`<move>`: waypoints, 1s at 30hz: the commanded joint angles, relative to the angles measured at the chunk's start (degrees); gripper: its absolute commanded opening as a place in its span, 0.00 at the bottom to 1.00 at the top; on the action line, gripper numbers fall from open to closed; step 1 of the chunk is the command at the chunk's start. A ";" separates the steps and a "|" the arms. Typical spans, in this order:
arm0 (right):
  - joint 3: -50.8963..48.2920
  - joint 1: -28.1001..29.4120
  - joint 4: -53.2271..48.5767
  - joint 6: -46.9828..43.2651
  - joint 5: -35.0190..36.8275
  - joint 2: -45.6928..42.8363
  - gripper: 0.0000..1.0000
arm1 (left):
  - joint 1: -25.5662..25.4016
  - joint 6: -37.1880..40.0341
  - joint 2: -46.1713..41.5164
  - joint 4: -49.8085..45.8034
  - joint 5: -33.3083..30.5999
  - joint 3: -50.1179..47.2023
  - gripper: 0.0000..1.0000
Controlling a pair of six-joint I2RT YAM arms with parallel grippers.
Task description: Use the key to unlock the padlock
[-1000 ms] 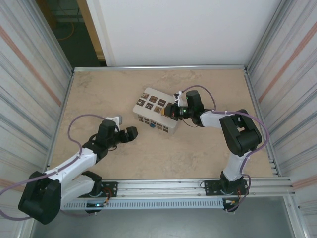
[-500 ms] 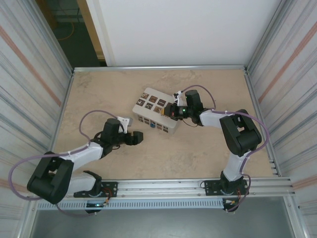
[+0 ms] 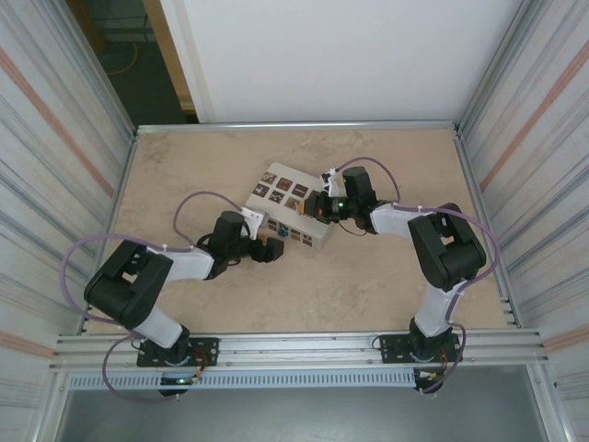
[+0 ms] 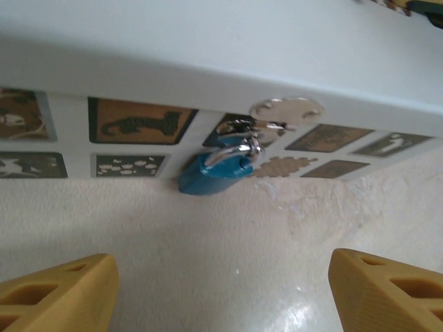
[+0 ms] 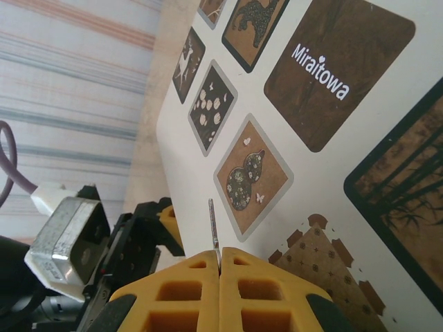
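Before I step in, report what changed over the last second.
The left gripper advanced rightward to the box and now faces the padlock, open, not touching it. Nothing was grasped or released. The right gripper stayed shut on the key over the box; box and padlock did not move.

You get bright, even overhead light with soft shadows. In your left wrist view the yellow fingertips (image 4: 59, 290) blur close up, and glare whitens the tabletop (image 4: 208, 235).
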 commanded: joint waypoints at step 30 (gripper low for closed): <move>0.01 1.16 -6.49 -2.76 2.17 0.64 0.00 | -0.86 0.01 11.49 4.63 4.64 10.36 0.50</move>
